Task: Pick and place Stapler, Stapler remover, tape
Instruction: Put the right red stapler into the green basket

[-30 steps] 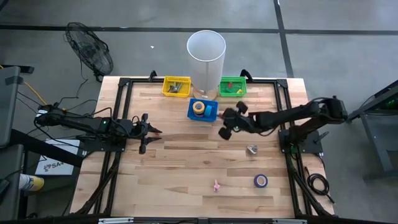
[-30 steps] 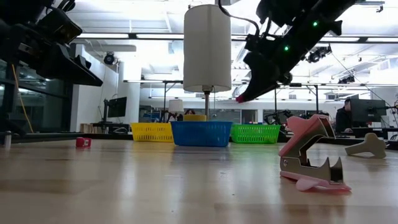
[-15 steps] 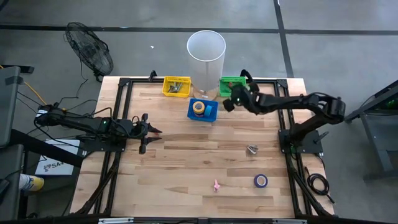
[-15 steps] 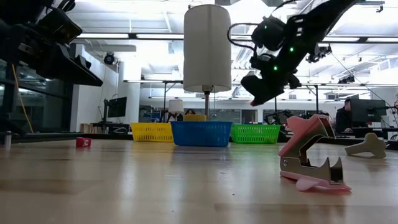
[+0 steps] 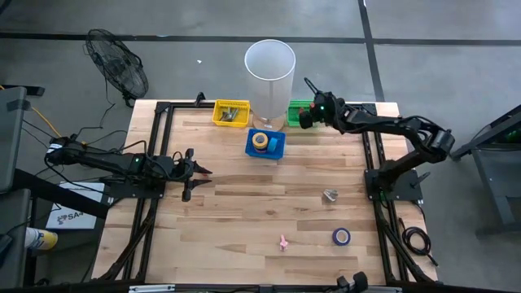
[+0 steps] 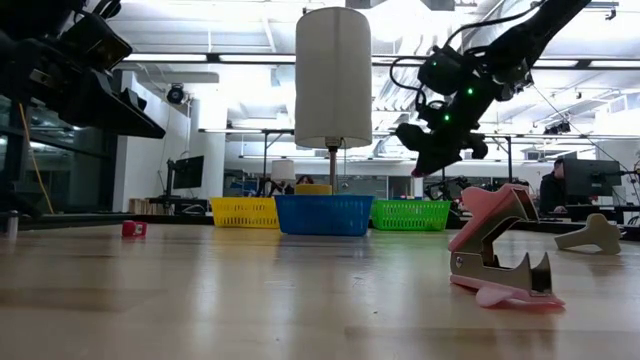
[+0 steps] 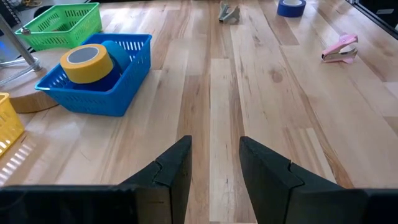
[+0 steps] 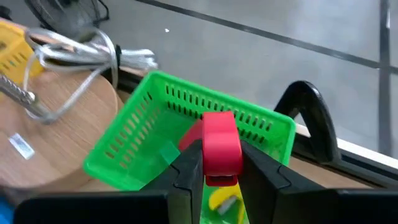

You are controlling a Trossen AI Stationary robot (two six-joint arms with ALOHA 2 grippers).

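My right gripper (image 5: 307, 117) hangs over the green basket (image 5: 303, 111) at the table's far edge and is shut on a small red stapler (image 8: 220, 144). The low view shows that gripper (image 6: 425, 165) well above the green basket (image 6: 411, 214). My left gripper (image 7: 214, 165) is open and idle over bare wood on the table's left side (image 5: 198, 172). A pink staple remover (image 5: 283, 242), a blue tape roll (image 5: 341, 237) and a grey metal staple remover (image 5: 330, 194) lie on the table. My right gripper pinches the red stapler between its two fingers (image 8: 188, 163), on its side faces (image 8: 217, 168). The stapler's rounded end (image 8: 219, 124) sticks out past the fingertips. The fingers slant down toward the far edge. The stapler is lifted clear, over the green basket (image 8: 155, 149).
A blue basket (image 5: 276, 148) holds a yellow tape roll (image 5: 260, 141). A yellow basket (image 5: 231, 112) and a tall white cylinder (image 5: 269, 69) on a stand sit beside the green basket. Black frame rails run along the table's edges. Open wood lies between the arms.
My right gripper has carried the red stapler from the table's middle, beside the blue basket, toward the far edge and rightward, ending over the green basket. It has stayed shut on the stapler.
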